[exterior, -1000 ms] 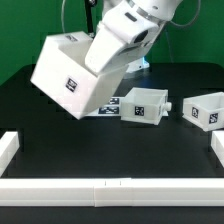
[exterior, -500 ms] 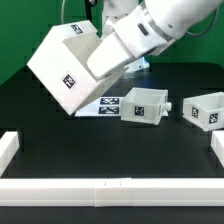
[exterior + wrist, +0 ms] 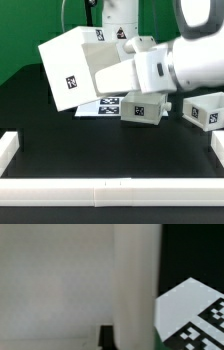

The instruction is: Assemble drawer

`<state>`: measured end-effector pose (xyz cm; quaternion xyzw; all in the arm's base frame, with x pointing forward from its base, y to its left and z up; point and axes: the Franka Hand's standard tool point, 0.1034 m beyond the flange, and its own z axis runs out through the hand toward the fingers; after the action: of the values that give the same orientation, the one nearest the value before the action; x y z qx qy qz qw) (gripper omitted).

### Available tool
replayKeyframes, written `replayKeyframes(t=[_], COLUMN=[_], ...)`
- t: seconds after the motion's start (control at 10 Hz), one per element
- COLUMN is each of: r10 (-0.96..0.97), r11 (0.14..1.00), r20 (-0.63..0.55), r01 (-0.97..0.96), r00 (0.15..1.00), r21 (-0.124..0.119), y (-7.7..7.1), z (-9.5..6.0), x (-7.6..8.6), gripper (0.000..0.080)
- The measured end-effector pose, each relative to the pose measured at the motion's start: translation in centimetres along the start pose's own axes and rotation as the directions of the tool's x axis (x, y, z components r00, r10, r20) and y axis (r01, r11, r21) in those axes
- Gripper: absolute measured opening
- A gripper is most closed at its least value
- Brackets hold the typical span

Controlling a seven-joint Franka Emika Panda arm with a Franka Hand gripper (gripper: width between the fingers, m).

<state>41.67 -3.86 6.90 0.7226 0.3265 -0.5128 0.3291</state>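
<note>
Exterior view: the housing (image 3: pixel 68 70) hangs tilted above the table (image 3: pixel 40 150), one wall taken in the gripper (image 3: pixel 120 72). The fingertips are hidden, but the jaws are judged clamped on that wall. Wrist view: white wall sits hard against the jaws. Risk: the off-centre hold may let the housing pivot or slip, striking the marker board (image 3: pixel 103 106) below the jaws or the near tray (image 3: pixel 143 106) beside it.
</note>
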Motion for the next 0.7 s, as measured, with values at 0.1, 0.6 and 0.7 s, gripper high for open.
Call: replayKeyframes(t=[0.1,0.6,0.7], r10=[-0.008,0.147,0.233], r11=[1.000,0.989,0.972], r20=[0.029,0.014,0.031], r01=[0.008,-0.147,-0.233], r00=[1.000,0.989,0.972], r21=[-0.002,0.006,0.016], y=[-0.2,2.2,2.9], z=[0.0,-0.4,-0.2], x=[0.5,0.3,0.9], gripper=[0.0031,0.0031,0.0031])
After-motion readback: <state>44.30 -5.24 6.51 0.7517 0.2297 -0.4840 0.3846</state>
